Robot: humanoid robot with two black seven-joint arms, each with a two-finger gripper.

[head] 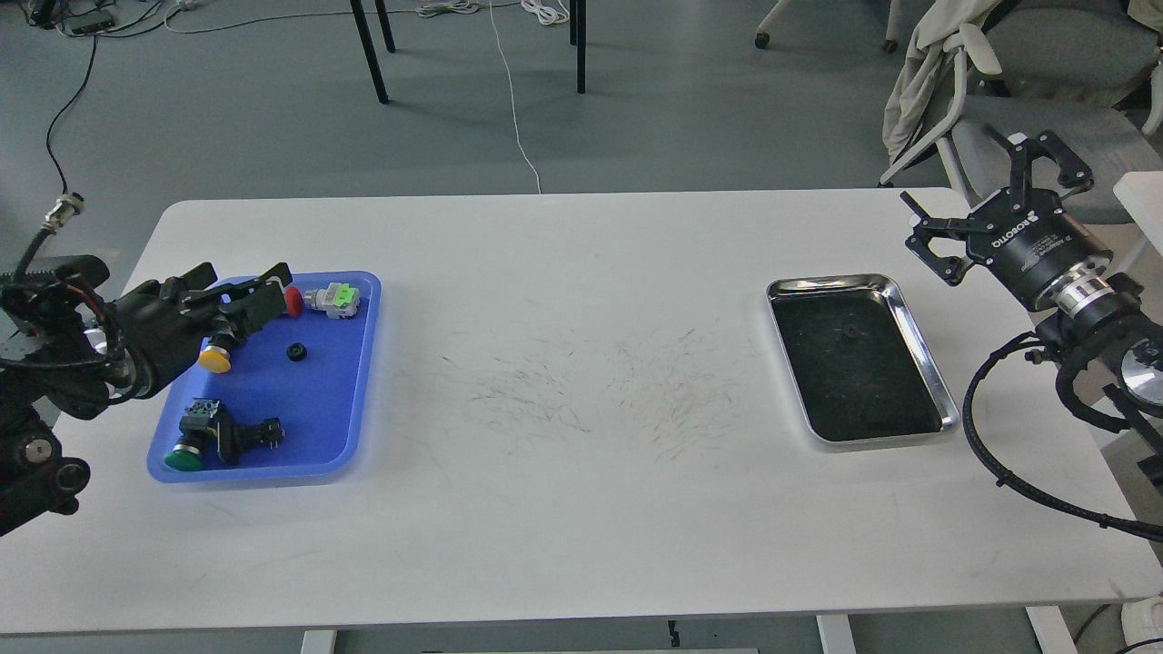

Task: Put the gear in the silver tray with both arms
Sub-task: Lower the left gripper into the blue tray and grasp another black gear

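The gear [295,351] is a small black ring lying in the blue plastic tray [327,400] at the left of the table. My left gripper [247,283] hovers over the tray's far left corner, fingers pointing right, open and empty, a short way up-left of the gear. The silver tray [831,283] sits at the right of the table, with a small dark speck [848,333] on its dark bottom. My right gripper [968,182] is open and empty, just beyond the silver tray's far right corner, near the table's right edge.
The blue tray also holds a red button [293,301], a grey-green part [334,299], a yellow button [213,360] and a green button [184,456]. Scuffed white tabletop [581,391] lies between the trays. A chair [1018,82] stands behind the right arm.
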